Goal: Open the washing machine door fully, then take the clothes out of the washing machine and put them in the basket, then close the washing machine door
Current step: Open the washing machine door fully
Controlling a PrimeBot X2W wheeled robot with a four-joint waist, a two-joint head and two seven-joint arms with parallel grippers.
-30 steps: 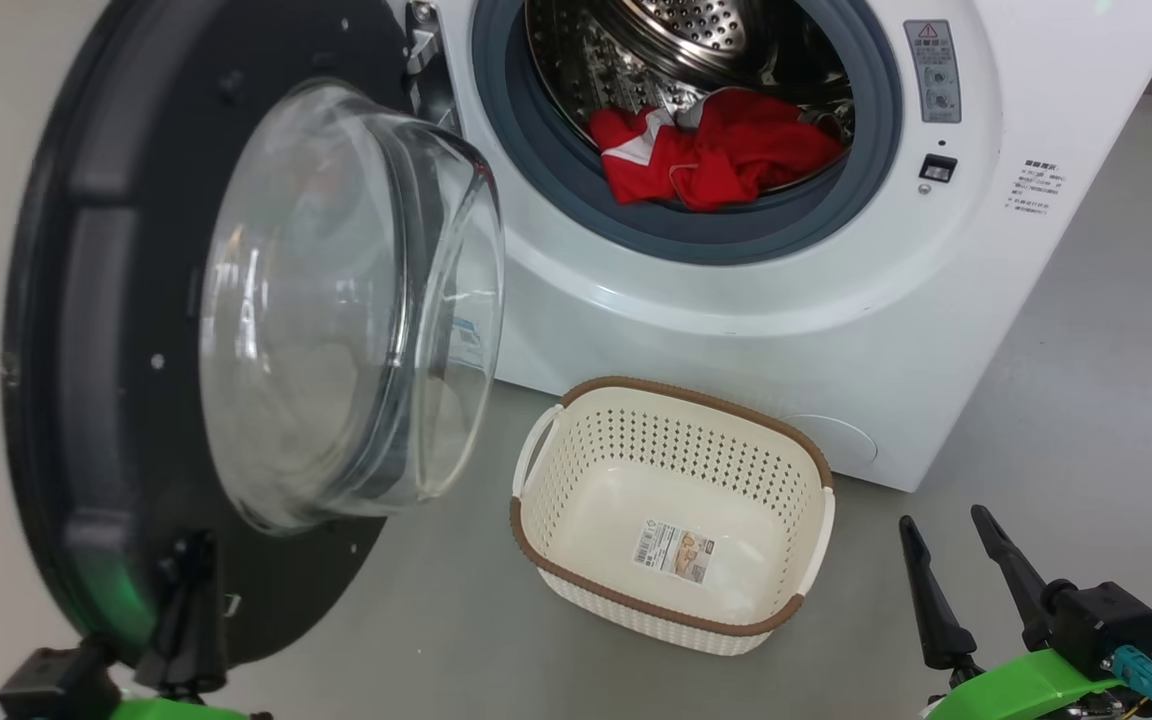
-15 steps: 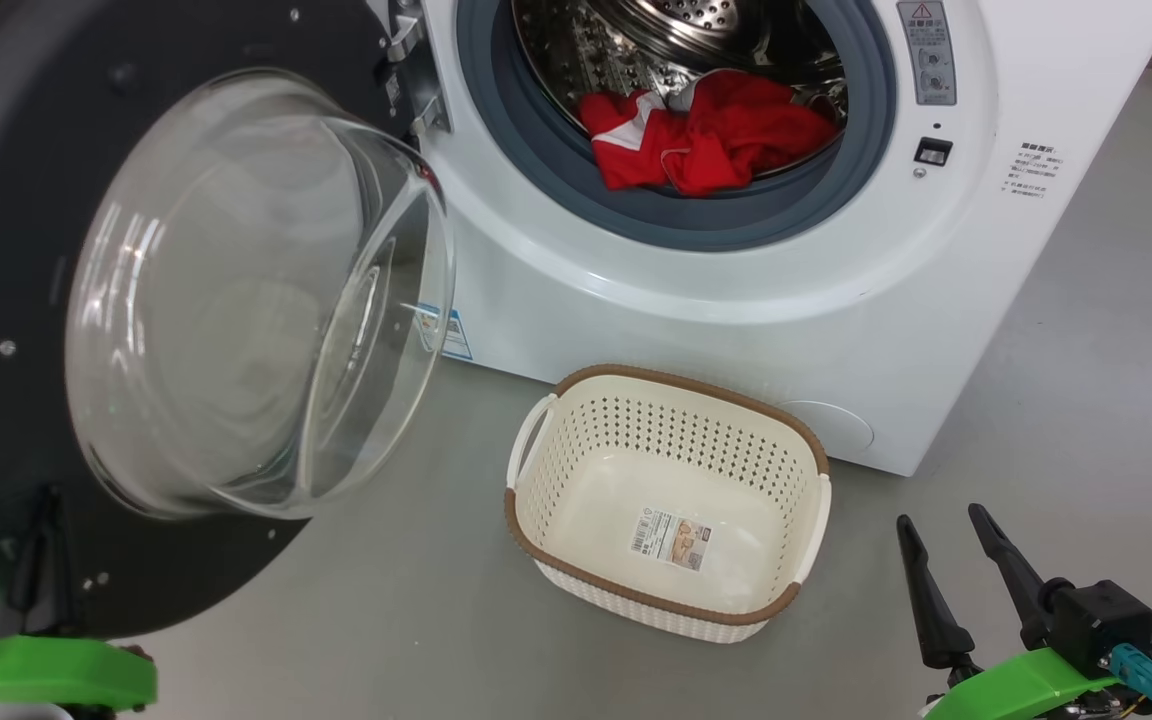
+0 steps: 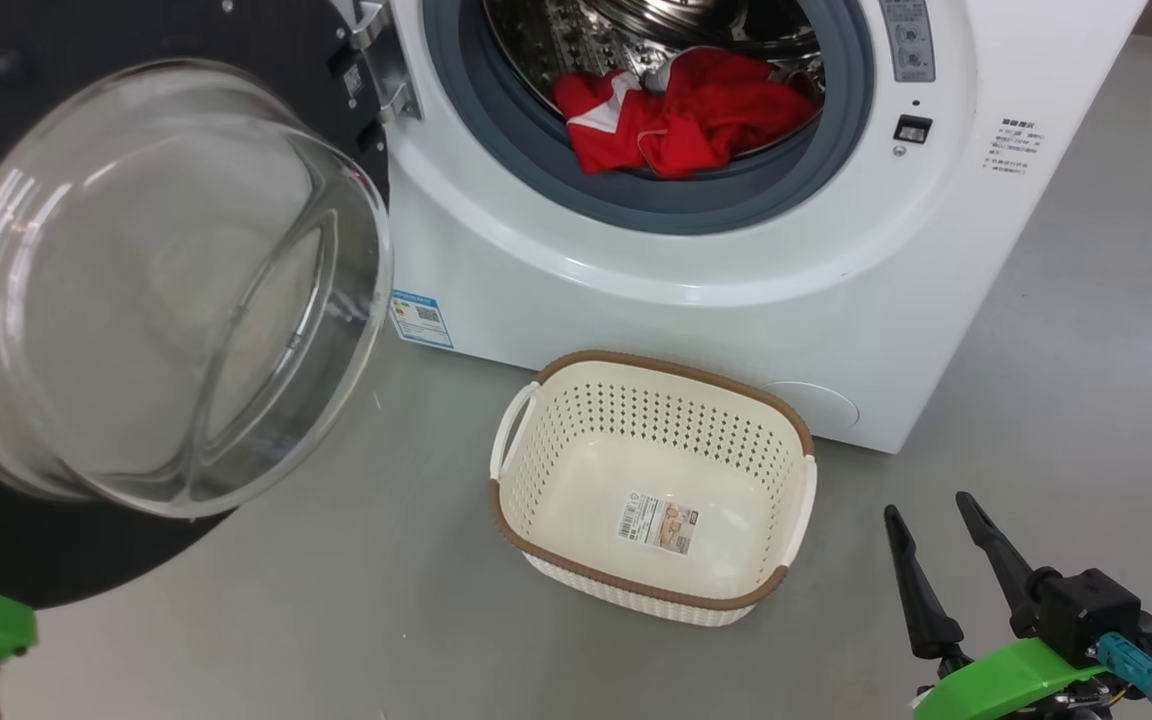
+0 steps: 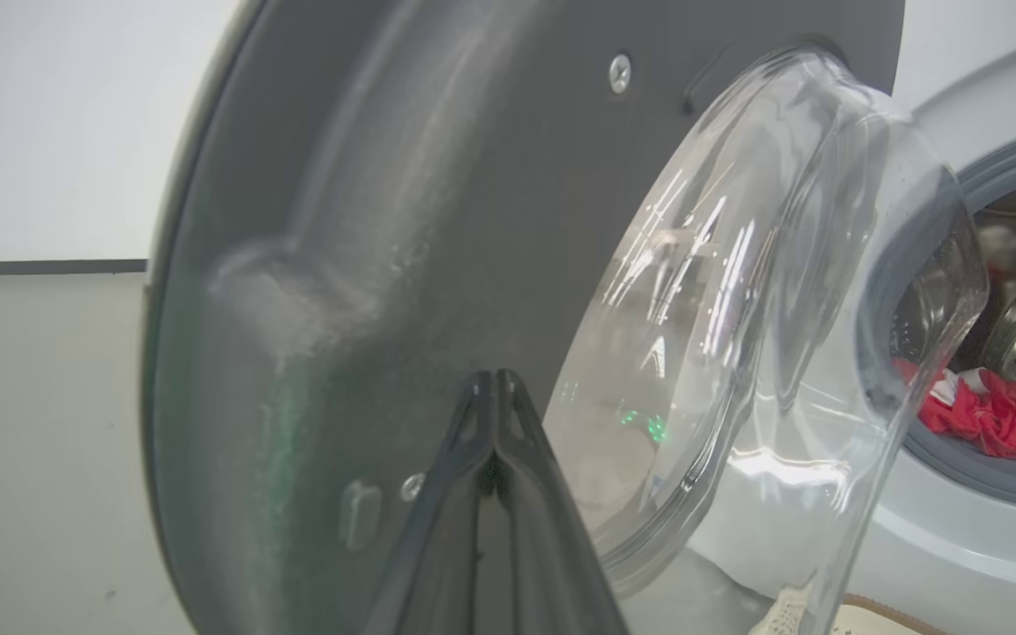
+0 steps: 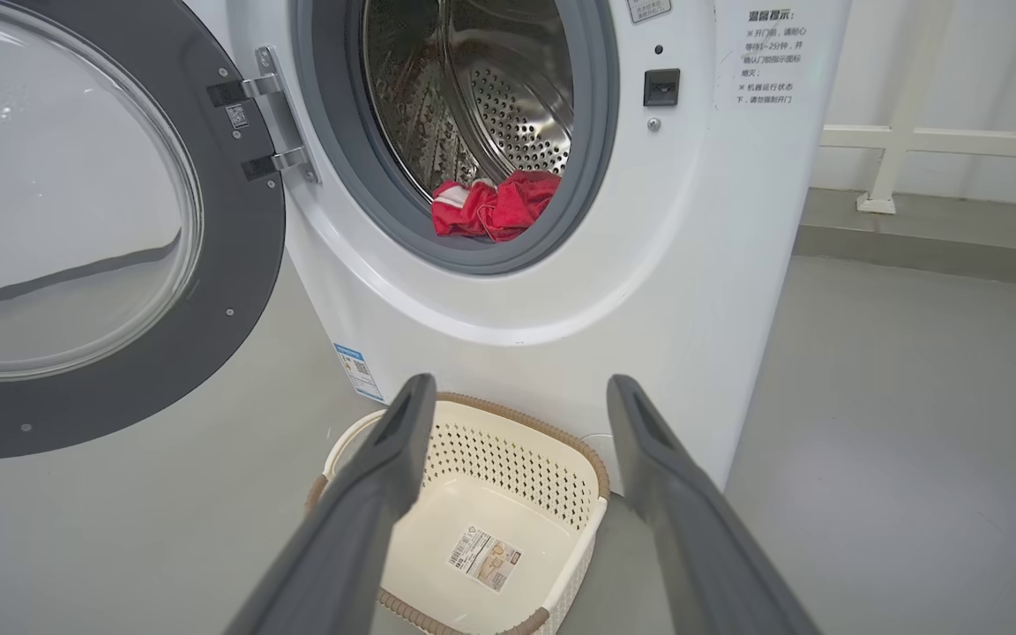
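From the head, the washing machine (image 3: 696,300) stands with the washing machine door (image 3: 156,290) swung wide to its left, glass bowl facing out. The clothes (image 3: 686,120) lie in a red and white heap at the front of the drum, against the grey gasket (image 3: 536,170). The basket (image 3: 656,425) sits on the floor just before the machine's front, with nothing in it but a sticker (image 3: 658,522) bearing a barcode and a small picture, its writing too small to read. Low on the machine's front, left of the basket, is a blue label (image 3: 421,318) with a square code. Right of the opening are a grey warning sticker (image 3: 904,40) and a block of printed lines (image 3: 1011,145), both illegible here. The right gripper (image 3: 927,505) hovers to the right of the basket and well short of the machine, fingers spread, holding nothing. In the left wrist view the left gripper (image 4: 495,379) has its fingers pressed together with nothing between them, tips close to the door's dark inner face; whether they touch it I cannot tell. In the right wrist view the printed block is headed 温馨提示, the lines below being too fine to read, and a small code label (image 5: 237,116) sits by the door's hinges (image 5: 274,115).
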